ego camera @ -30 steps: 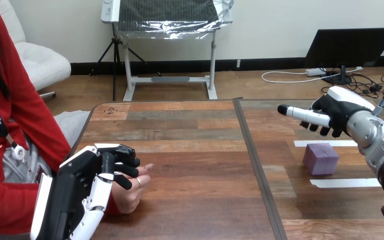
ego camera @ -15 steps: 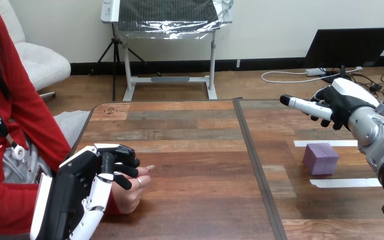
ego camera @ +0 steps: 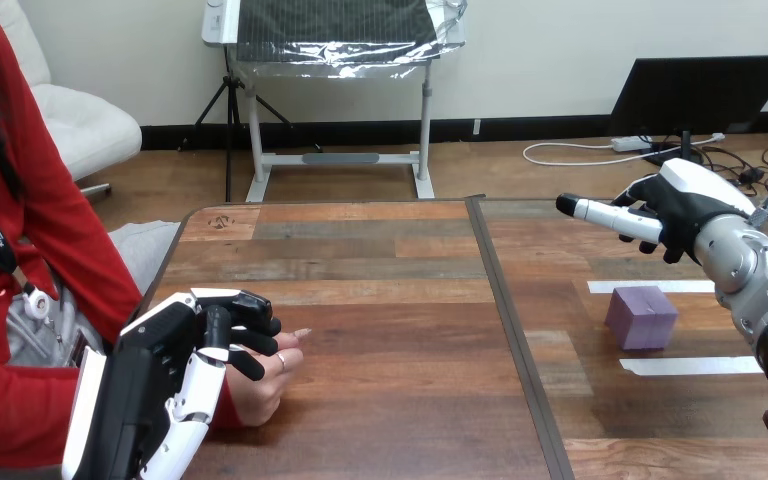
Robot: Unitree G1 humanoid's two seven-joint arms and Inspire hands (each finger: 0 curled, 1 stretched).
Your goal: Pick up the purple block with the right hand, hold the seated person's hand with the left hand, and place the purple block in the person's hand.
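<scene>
The wooden surface [ego camera: 390, 290] takes up most of the head view, with a dark seam [ego camera: 516, 330] running front to back and splitting it into two panels.

Down at the lower left is the robot's left hand [ego camera: 160, 385], the bulkiest thing around. Its fingers [ego camera: 248, 338] are curled above the person's hand [ego camera: 263, 388], which rests on the surface near the left edge. So it looks like a hover well above that hand, not a grip. The person's fingertips poke out just past the robot's dark fingers.

Over on the right panel, the right hand [ego camera: 682, 205] hangs in the air above the far part of the surface. One finger [ego camera: 600, 212] sticks straight out to the left, the rest are curled in, and it's got nothing in it.

The purple block [ego camera: 641, 317] sits flat on the right panel, nearer the robot than the right hand and clearly apart from it, untouched. It sits between two strips of white tape [ego camera: 650, 287], one just behind it and one in front. Between the block and the person's hand there's only bare wood and the seam.
</scene>
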